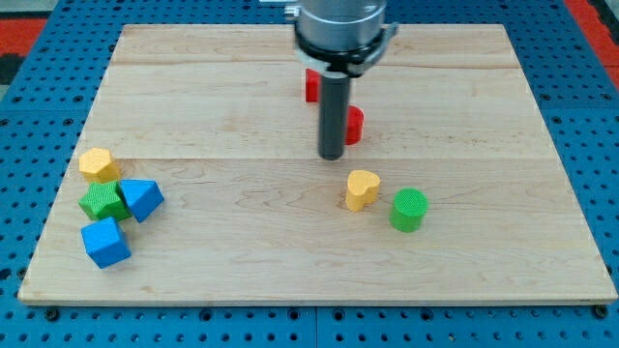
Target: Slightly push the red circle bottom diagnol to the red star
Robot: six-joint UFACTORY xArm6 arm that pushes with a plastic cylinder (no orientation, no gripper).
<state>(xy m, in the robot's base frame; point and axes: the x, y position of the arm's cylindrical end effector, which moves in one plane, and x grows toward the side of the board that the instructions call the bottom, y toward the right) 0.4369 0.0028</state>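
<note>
My tip [332, 156] touches the board near its middle. The red circle [354, 125] sits just to the view's right of the rod and slightly above the tip, partly hidden by the rod. The red star [311, 85] lies further toward the view's top, mostly hidden behind the rod and the arm's body, so its shape is hard to make out. The circle is below and to the right of the star.
A yellow heart [362, 189] and a green cylinder [409, 209] lie below and right of the tip. At the view's left are a yellow block [98, 164], a green star [102, 201], a blue triangle [142, 198] and a blue cube [105, 242].
</note>
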